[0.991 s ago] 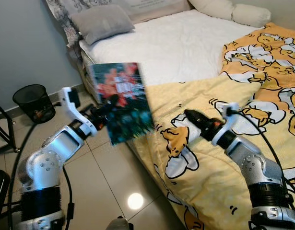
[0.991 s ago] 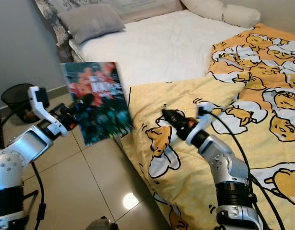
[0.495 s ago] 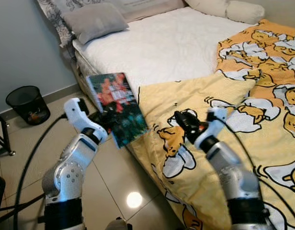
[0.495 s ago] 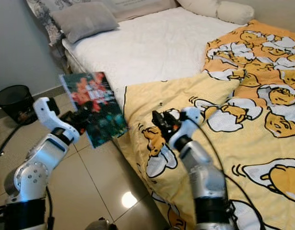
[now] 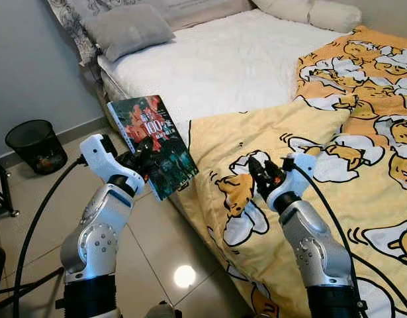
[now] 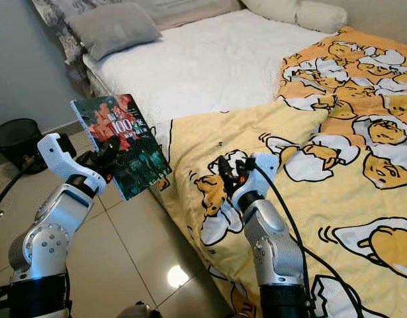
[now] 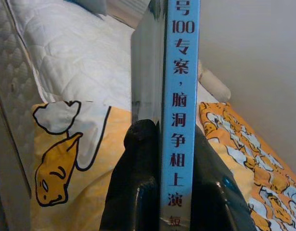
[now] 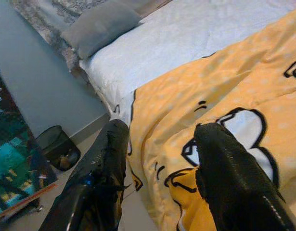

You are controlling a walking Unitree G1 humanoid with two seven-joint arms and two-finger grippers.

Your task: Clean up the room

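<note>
- The bed with its white sheet took up most of the scene, and a yellow cartoon-print blanket covered its near part and hung over the edge.
- A grey pillow lay at the head of the bed.
- A black wastebasket stood on the tiled floor by the wall.
- The book was held in the air above the floor, just beside the bed's edge, cover facing the camera and tilted.
- The left gripper was clamped on the book's blue spine.
- The right gripper hovered over the blanket near the bed's edge, fingers spread and holding nothing.
</note>
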